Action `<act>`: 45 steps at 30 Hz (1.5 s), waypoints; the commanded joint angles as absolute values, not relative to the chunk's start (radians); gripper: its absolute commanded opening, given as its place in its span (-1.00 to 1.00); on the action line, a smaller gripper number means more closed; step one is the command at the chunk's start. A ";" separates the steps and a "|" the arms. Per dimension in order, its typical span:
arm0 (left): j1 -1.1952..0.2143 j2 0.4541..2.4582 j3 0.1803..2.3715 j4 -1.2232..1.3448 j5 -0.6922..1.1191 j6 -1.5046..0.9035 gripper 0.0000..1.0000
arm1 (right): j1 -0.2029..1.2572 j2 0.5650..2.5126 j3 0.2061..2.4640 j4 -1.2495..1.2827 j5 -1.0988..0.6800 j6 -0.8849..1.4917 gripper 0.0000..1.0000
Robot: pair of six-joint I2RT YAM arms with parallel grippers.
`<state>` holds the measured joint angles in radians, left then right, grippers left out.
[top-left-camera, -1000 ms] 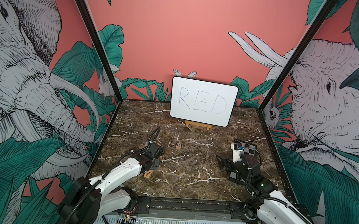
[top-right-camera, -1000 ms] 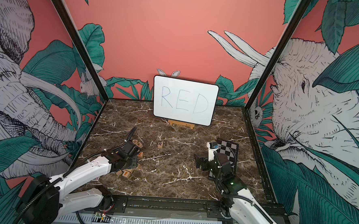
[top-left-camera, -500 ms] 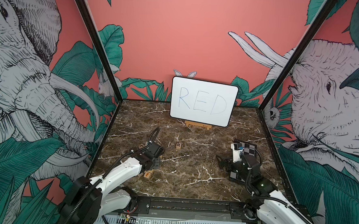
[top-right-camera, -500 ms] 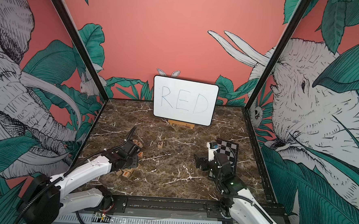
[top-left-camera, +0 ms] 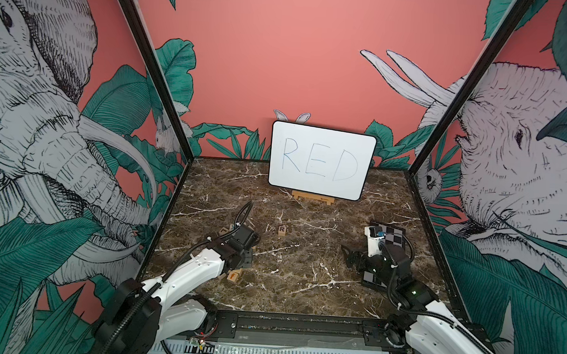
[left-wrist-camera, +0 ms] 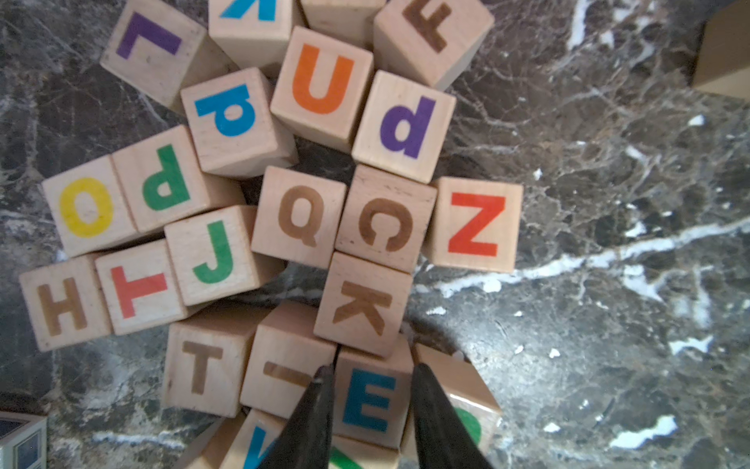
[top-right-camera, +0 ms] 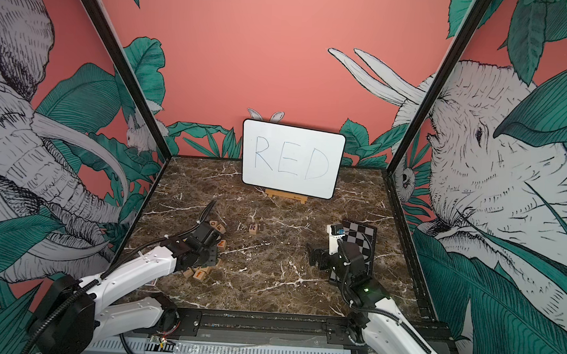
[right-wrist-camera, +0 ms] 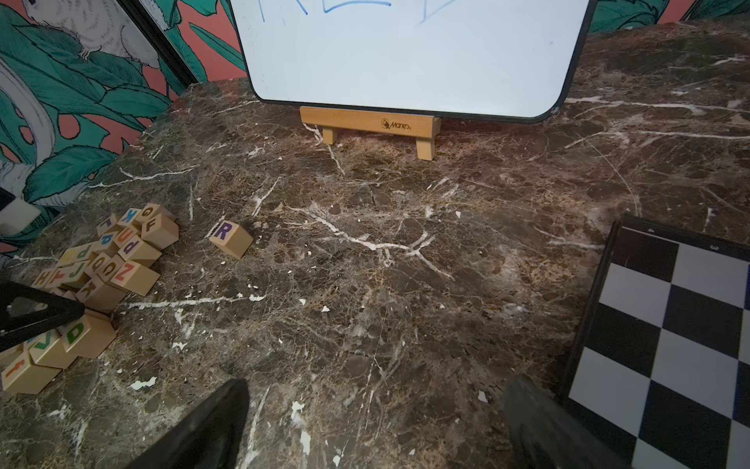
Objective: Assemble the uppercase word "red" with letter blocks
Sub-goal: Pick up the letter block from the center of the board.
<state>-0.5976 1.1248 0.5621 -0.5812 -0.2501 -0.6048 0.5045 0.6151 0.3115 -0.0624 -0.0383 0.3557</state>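
- Broadly, the marble table carries a whiteboard reading RED at the back; the block word has only its first letter out.
- At the left lies the pile of letter blocks, with the left gripper down among them.
- Beside the chequered board, the right gripper hangs wide and empty.
- The R block sits alone mid-table, well apart from the pile.
- The E block is pinched between the left fingers, hemmed in by neighbours: fetching E looks like the step in hand.
- Next comes a straight lift, then a place just beside R; the green D block lies at the pile's edge.
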 commanded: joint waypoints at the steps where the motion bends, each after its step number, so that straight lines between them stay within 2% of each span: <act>1: -0.595 1.117 0.552 -0.627 -0.261 -0.604 -0.29 | 0.511 0.609 0.316 -0.026 -0.036 0.363 0.94; 13: -0.595 1.125 0.558 -0.650 -0.315 -0.634 -0.31 | 0.511 0.611 0.316 -0.025 -0.038 0.363 0.94; 45: -0.595 1.206 0.550 -0.578 -0.270 -0.632 -0.29 | 0.511 0.609 0.318 -0.026 -0.051 0.364 0.94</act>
<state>-0.5976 1.1919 0.5621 -0.5713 -0.2817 -0.6174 0.5045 0.6151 0.3115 -0.0624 -0.0425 0.3557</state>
